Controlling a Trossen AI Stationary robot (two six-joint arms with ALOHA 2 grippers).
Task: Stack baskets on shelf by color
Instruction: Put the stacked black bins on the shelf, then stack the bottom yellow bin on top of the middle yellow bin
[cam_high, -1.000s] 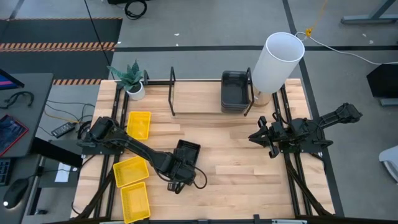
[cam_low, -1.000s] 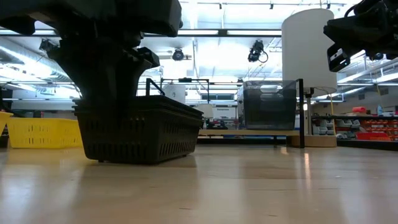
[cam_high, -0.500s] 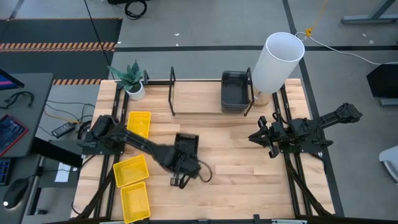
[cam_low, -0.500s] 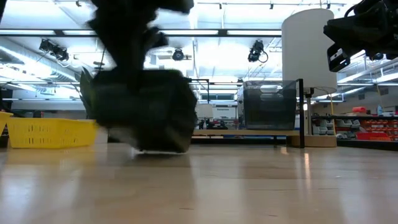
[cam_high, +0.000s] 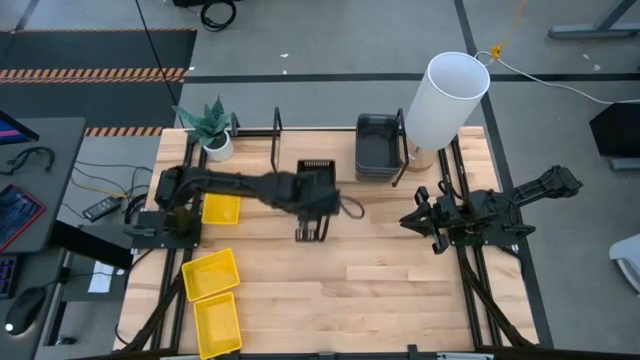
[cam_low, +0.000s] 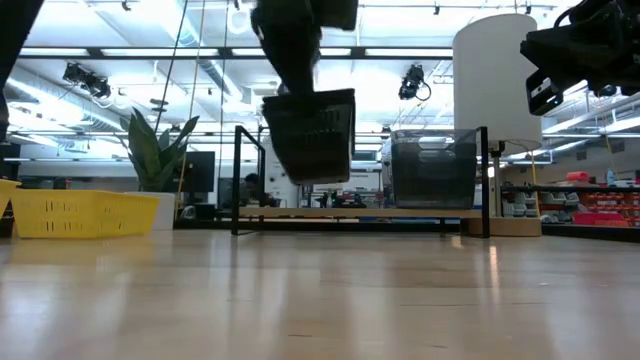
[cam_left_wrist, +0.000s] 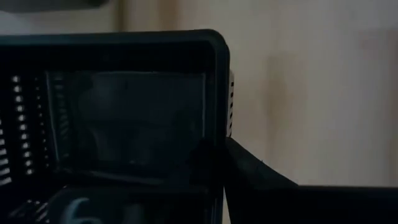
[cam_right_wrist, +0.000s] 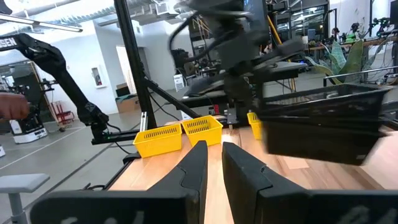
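My left gripper (cam_high: 314, 203) is shut on a black mesh-sided basket (cam_high: 318, 175) and holds it in the air just in front of the shelf (cam_high: 300, 183), a low black rod rack along the far side. In the low view the basket (cam_low: 314, 135) hangs tilted above the table. Dark grey baskets (cam_high: 377, 146) sit stacked at the shelf's right end. Three yellow baskets (cam_high: 222, 203) (cam_high: 210, 274) (cam_high: 217, 323) lie on the table at the left. My right gripper (cam_high: 424, 222) waits at the right, its fingers a little apart with nothing between them. My left gripper grips the black basket's wall at a corner of the rim (cam_left_wrist: 219, 134). One finger (cam_left_wrist: 255, 175) is outside the wall and the other is inside. The fingers come slanting from above and the table's near side. The basket is lifted clear and tilted.
A tall white cylinder (cam_high: 447, 100) stands at the shelf's right end, and a potted plant (cam_high: 211, 126) at its left end. Bare wood lies across the table's middle and near side (cam_high: 380, 290).
My left gripper has shut on the black basket, raised it off the table and carried it toward the far edge and a little right, up to the shelf. The basket, then flat on the table, now hangs tilted and clear.
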